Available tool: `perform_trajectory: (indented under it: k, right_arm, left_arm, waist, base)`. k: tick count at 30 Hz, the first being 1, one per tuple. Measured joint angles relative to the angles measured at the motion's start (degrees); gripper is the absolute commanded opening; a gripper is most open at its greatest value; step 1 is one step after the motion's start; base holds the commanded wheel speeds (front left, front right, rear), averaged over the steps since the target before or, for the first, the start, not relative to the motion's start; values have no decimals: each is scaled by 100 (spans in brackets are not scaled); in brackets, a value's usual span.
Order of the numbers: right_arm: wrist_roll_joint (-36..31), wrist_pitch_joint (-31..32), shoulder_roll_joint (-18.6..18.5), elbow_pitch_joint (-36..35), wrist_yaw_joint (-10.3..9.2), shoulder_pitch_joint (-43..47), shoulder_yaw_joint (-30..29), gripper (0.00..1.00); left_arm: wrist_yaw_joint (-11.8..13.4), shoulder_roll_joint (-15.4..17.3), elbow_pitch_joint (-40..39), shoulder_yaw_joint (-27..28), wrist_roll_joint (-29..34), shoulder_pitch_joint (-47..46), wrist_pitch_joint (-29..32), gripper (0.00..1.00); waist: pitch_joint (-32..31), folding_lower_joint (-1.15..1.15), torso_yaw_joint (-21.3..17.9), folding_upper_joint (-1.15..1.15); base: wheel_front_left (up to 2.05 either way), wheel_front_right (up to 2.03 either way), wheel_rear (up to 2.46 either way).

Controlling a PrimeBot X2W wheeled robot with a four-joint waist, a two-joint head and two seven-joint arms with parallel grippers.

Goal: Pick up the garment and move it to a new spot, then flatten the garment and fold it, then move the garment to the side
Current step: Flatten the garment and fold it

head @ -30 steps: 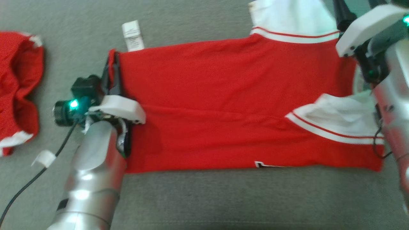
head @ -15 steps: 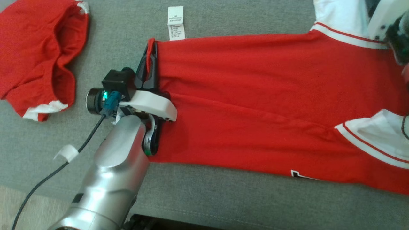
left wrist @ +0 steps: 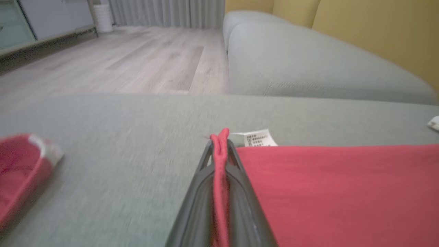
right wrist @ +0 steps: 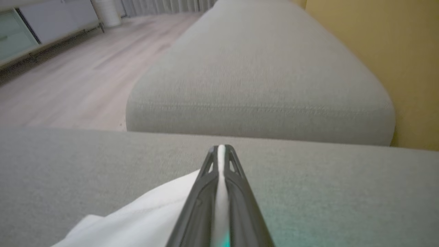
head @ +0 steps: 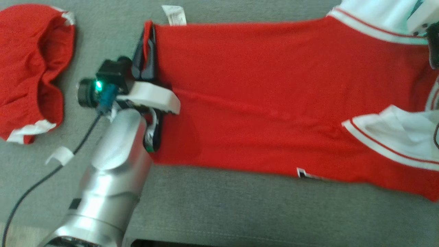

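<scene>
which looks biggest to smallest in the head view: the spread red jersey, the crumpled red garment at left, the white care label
1. spread red jersey, even cut off at the frame edge
2. crumpled red garment
3. white care label

We counted 2 red garments on 1 grey sofa (head: 240, 206): 1 jersey (head: 260, 89) and 1 crumpled piece (head: 31, 68). The jersey had 2 white sleeves, the far sleeve (head: 374, 13) and the near sleeve (head: 394, 130), and 1 care label (head: 174, 15). We saw 2 grippers, the left gripper (left wrist: 219, 140) and the right gripper (right wrist: 222, 149), each with 2 dark fingers. There was 1 black cable (head: 31, 190), 1 white tape tab (head: 60, 156) and 1 green light (head: 98, 85).
</scene>
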Motion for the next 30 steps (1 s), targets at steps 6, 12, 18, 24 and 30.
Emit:
perform_trajectory:
  k: [6,12,18,24,30]
  right_arm:
    - [125,-598,101,-65,0,-53,-297,0]
    - [766,-655,337,-1227,0,704,-292,0]
    - [1262,-658,314,-2384,0,2434,-501,0]
    - [1541,-658,433,-3206,0,3888,-647,0]
    - [1746,-658,639,-3261,0,4560,-565,100]
  left_arm:
    - [-202,58,-315,392,556,-125,-1,0]
    - [-345,245,-308,811,877,374,-1,0]
    - [-398,344,-376,1084,1147,1166,0,0]
    - [-403,358,-677,1357,1332,1829,0,0]
    - [-436,270,-726,1600,1379,2421,4,91]
  waist:
    - [-250,0,-296,0]
    - [-641,-1,-712,0]
    - [-984,-2,-1030,0]
    - [-1286,-2,-1226,1]
    - [-1536,-1,-1259,0]
  base:
    - [0,0,0]
    - [0,0,0]
    - [0,0,0]
    - [0,0,0]
    - [0,0,0]
